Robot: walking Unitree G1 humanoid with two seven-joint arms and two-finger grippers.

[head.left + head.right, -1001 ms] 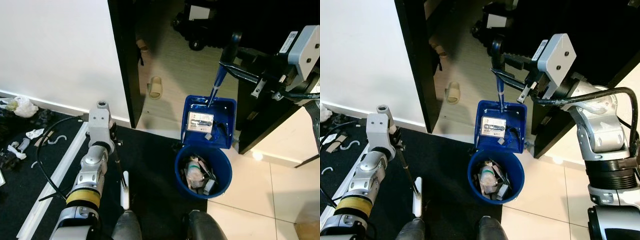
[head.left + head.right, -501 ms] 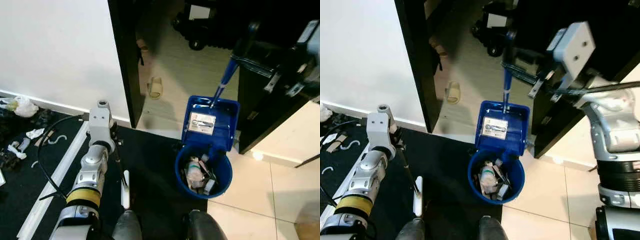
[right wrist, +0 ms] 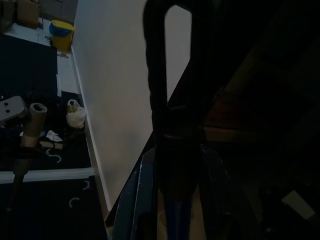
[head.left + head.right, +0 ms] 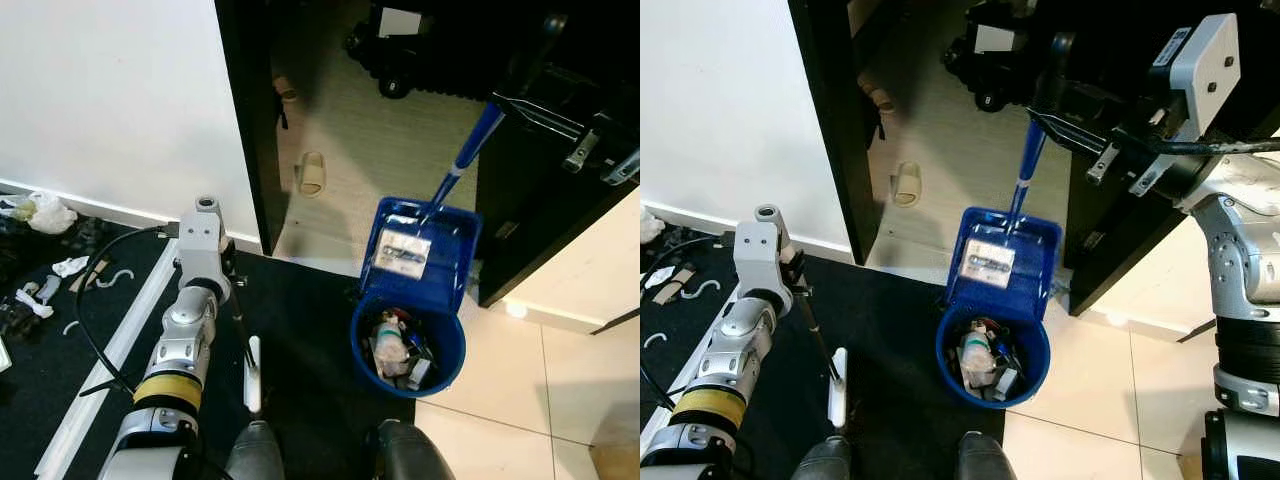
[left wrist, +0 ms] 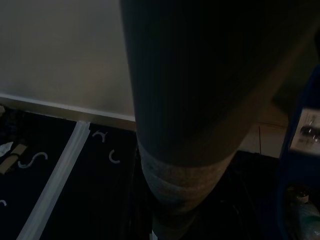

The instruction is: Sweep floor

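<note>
While right hand clamps its handle, blue dustpan tilted over trash-filled bucket

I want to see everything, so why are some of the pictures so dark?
Both eye views are bright and sharp: the blue bin and dustpan show clearly. Both wrist views are dim, shaded by dark shapes close to the lens.

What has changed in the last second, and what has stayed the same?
The right gripper, holding the blue dustpan by its long handle, has risen and swung out to the robot's right, so the handle now slants and the pan tips over the blue bin. The bin, its rubbish and the left gripper with the broom have not moved.
</note>
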